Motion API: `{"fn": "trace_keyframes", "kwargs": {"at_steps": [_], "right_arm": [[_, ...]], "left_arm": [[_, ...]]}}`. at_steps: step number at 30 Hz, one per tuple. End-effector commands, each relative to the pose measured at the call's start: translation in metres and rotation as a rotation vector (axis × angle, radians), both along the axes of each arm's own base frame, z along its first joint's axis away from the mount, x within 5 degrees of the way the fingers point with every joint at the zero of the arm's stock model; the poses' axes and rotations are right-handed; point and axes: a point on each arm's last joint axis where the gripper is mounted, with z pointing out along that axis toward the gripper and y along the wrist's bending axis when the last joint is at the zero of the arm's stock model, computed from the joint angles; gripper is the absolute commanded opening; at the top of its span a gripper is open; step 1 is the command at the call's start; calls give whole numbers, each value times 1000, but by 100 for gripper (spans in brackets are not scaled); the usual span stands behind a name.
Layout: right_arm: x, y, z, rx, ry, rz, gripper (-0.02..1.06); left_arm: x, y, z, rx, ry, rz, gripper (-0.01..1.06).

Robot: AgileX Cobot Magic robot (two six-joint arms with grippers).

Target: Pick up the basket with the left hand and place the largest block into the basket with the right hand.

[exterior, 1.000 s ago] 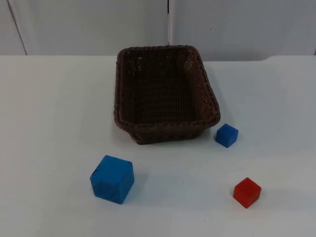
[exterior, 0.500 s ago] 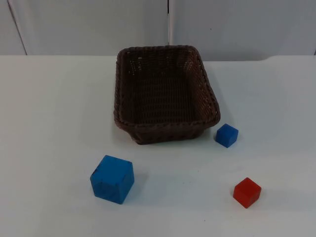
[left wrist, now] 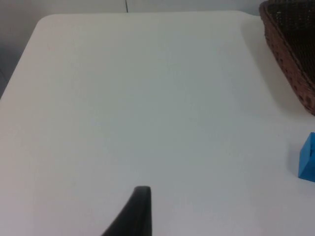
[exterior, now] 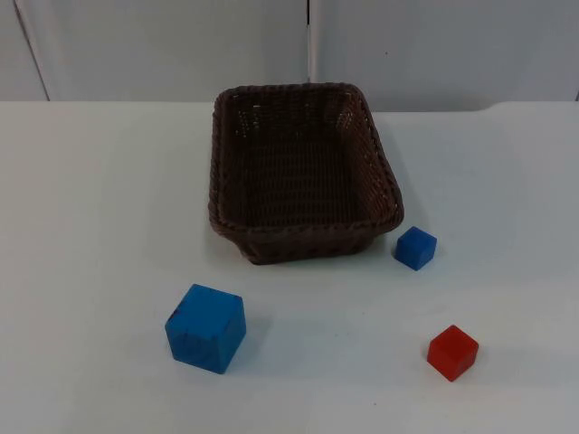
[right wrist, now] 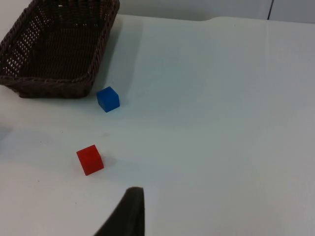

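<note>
On the white table (exterior: 99, 199) before the grey wall (exterior: 163, 45) – basket (exterior: 303, 167), three blocks – gripper states: cannot tell

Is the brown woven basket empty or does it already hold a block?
Empty. The brown woven basket shows only bare weave inside; the large blue block, small blue block and red block sit outside it.

basket (exterior: 306, 172) brown woven | blocks: large blue (exterior: 205, 328), small blue (exterior: 415, 248), red (exterior: 452, 353)
</note>
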Motion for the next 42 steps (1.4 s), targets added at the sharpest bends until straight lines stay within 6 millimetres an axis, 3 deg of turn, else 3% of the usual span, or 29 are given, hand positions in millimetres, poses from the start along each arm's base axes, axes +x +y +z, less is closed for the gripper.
{"fn": "trace_keyframes", "kwargs": {"at_steps": [1,26,42], "right_arm": [[0,0,0,2,-5,-5,105],[0,0,0,2,-5,-5,105],[0,0,0,2,-3,-5,105]], "left_arm": [[0,0,-1,0,-3,4,105],[0,0,0,1,-9,2,105],[16,-2,42,-30,-45,-13,105]]}}
